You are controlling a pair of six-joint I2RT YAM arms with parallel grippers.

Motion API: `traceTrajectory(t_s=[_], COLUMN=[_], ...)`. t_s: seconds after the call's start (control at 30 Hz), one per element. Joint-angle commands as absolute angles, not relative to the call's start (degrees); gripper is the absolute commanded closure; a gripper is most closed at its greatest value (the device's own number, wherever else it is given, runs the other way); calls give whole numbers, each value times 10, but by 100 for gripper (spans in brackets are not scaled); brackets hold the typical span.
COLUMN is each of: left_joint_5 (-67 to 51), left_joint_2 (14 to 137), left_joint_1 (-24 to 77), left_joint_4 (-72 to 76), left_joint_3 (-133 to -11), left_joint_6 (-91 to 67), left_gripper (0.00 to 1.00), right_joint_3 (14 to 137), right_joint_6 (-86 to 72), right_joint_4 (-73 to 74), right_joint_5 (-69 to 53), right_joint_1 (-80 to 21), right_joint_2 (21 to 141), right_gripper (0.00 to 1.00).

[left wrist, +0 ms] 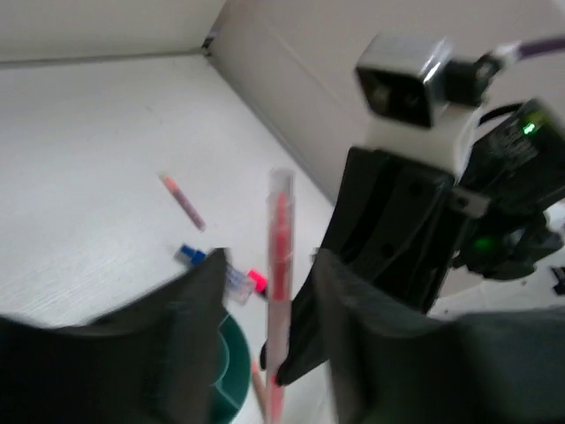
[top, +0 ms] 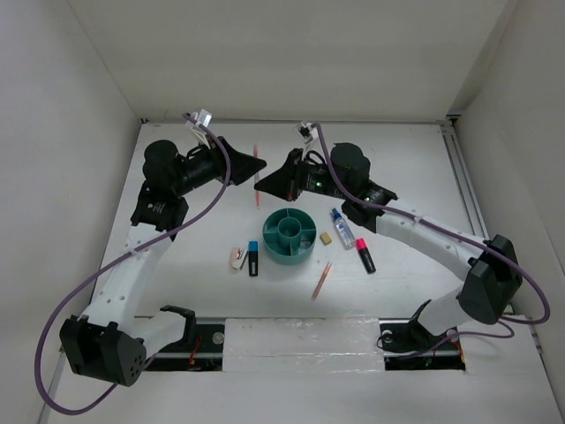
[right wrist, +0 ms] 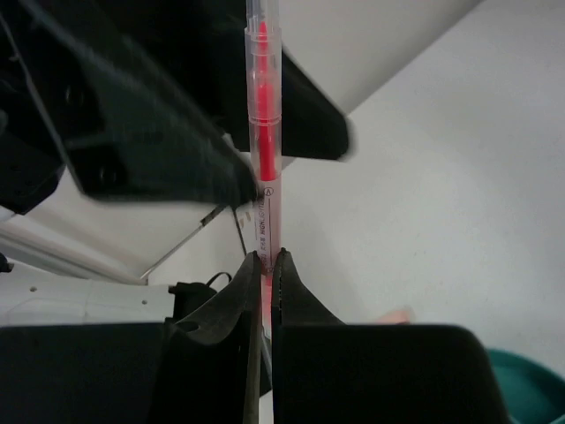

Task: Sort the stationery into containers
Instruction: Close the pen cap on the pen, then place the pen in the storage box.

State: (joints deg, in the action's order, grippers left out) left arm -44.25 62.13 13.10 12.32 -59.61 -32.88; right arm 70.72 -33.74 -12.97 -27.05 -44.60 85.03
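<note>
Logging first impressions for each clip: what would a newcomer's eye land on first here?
The thin red-cored pen held above the table just behind the teal organizer, where both arms meet. The right gripper is shut on it, while the left gripper is open with a finger on either side. After that, the loose items around the organizer, such as the pink-capped marker to its right.

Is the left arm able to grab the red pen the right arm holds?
Probably yes: the red pen sits between the left arm's open jaws; the right arm pinches only one end.
</note>
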Motion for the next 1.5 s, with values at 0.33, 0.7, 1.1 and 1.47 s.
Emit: traceTrajectory(t_s=[0.33,0.7,1.1,1.47], left_joint_5=[-363,-139,-157,-174], left_joint_2=[557,528,544,544], left_joint_1=[123,123,123,123], left_joint_4=[51,-53,-54,-49], left_joint_3=[-591,-613,-618,-618], left_joint_6=[-322,-316,-310,-310], left_gripper=[0,0,0,0], right_joint_3=[627,476,344,329], right_joint_6=[-250,-171,-160,-149], right_joint_4=[-250,-374,-518,-531], right_joint_5=[-191,-175,-185,-177], right_joint_1=[-462,-412,-387,-403], right_joint_2=[862,814,784,808], right_gripper=[100,100,100,100])
